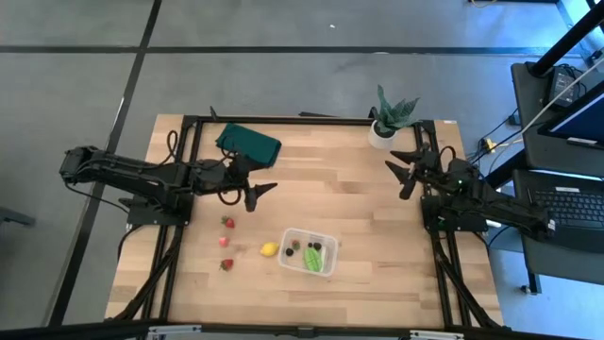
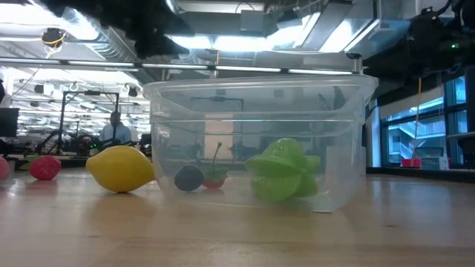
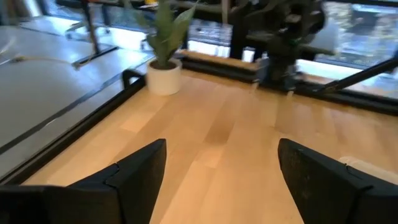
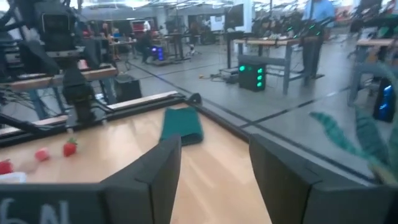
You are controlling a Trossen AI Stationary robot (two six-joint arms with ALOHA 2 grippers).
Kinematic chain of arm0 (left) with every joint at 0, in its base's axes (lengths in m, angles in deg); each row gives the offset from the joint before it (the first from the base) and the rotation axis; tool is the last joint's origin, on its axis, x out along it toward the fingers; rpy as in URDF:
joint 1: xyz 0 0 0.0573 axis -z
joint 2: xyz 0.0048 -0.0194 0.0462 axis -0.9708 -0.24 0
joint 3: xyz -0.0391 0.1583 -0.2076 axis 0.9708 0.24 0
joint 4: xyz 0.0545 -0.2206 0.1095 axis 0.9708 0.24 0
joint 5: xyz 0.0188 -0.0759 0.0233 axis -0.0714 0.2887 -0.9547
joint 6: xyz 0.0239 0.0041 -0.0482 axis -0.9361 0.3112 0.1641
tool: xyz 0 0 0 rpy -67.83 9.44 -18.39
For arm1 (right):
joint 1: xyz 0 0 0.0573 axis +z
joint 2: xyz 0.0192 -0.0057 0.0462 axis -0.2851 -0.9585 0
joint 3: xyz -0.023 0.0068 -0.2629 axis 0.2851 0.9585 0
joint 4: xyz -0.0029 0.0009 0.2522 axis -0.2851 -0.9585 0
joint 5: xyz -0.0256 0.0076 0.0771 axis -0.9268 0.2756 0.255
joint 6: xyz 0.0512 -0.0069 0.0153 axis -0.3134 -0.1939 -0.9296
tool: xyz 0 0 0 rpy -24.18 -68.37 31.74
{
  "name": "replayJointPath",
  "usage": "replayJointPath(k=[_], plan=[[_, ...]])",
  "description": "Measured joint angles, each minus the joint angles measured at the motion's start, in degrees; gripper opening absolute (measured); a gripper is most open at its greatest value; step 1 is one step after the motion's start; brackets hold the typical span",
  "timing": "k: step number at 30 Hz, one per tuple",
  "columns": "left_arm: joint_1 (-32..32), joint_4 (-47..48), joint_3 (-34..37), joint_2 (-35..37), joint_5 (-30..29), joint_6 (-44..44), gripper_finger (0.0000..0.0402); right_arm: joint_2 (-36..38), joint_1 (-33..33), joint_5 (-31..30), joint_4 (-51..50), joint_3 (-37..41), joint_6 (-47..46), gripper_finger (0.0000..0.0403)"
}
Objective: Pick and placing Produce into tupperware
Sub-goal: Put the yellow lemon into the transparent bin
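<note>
Wooden table (image 1: 377, 217), tupperware (image 1: 309, 252) lying lengthwise left-right

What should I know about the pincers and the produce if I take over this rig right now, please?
Left pincer: open, empty, above the table near the green cloth.
Right pincer: open, empty, near the potted plant.
Done: a light green piece and dark berries lie in the tupperware.
Left: the lemon beside the tub and three strawberries farther out on the table.
</note>
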Motion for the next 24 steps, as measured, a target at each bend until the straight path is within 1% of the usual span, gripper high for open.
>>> replayJointPath(k=[3, 6, 8, 13, 16, 18, 21, 24], plan=[[1.5, 2.79, -4.18, -0.06, 1.82, -2.07, 0.03, 0.75, 0.0, 0.87, -1.65, 0.0, -1.56, 0.0193], [4.39, 9.85, -10.45, -0.62, 1.69, -4.1, 0.03, 0.75, 0.0, 0.87, -2.91, 0.0, -2.4, 0.0193], [6.94, 14.7, -15.54, -1.77, 0.34, -5.41, 0.03, 0.72, 0.0, 0.87, -3.03, 0.0, -2.37, 0.0193], [13.36, 31.19, -27.53, -7.31, -6.29, -6.55, 0.0294, 0.72, 0.02, 0.87, -3.0, 0.0, -2.31, 0.0193], [15.88, 40.5, -33.05, -11.34, -6.65, -1.12, 0.0293, 0.72, 0.02, 0.87, -3.41, 0.0, -2.3, 0.0193], [17.09, 45.72, -35.54, -13.73, -5.06, 4.65, 0.0293, 0.72, 0.0, 0.87, -3.93, 0.0, -2.36, 0.0193], [18.9, 51.57, -37.8, -16.7, -1.84, 14.25, 0.0292, 0.7, 0.0, 0.9, -5.1, -0.02, -2.39, 0.0193], [20.36, 55.83, -38.07, -19.46, 1.55, 22.82, 0.0292, 0.7, 0.02, 0.91, -5.6, -0.02, -2.39, 0.0193]])
